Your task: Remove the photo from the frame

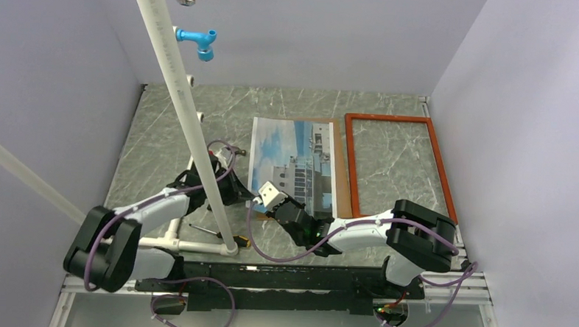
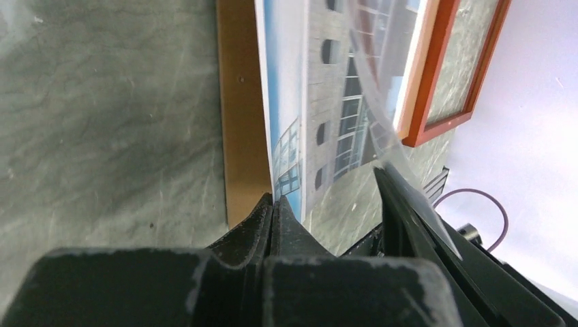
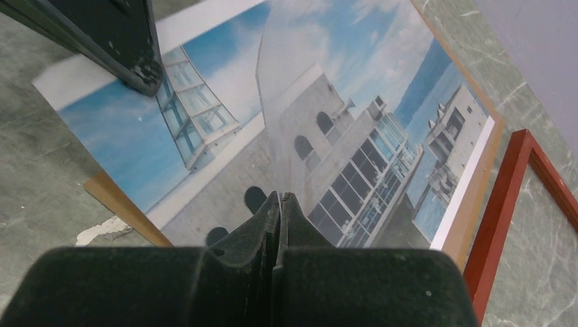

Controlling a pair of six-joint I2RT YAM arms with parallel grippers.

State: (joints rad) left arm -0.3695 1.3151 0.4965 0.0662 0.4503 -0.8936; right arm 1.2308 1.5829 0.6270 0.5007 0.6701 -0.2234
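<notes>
**Left gripper** (image 2: 274, 203): jaws closed, tips at the near-left edge of the photo (image 1: 294, 164). It appeared to pinch that edge, though the contact itself was hidden.

**Photo:** it lay ahead of both grippers with its near-left part lifted, face up on its brown board (image 2: 238, 116) and fully outside the frame.

**Right gripper** (image 3: 280, 201): jaws closed on a clear sheet (image 3: 307, 88) that curved up off the print from its tips.

**Handling, as judged:**
- The print looked thin, light and floppy, and liable to crease or tear if pulled by 1 corner.
- Its gloss could let it slide against the sheet.
- The board looked stiff.
- The best hold was a free edge near its middle, lifted low and evenly.
- The sheet seemed flexible rather than glass, but this could not be confirmed.

**Frame** (image 1: 388, 118): it lay empty to the right of the right gripper, just beside the board, with the table showing through it.

**Obstructions:**
- A white pipe (image 1: 189, 122) crossed above the left arm.
- A thin tool (image 1: 201, 230) lay near the left gripper.
- A torn white scrap (image 3: 102, 230) sat left of the right gripper, by the board's corner.
- The 2 grippers stood close together, so collision was a risk.
</notes>
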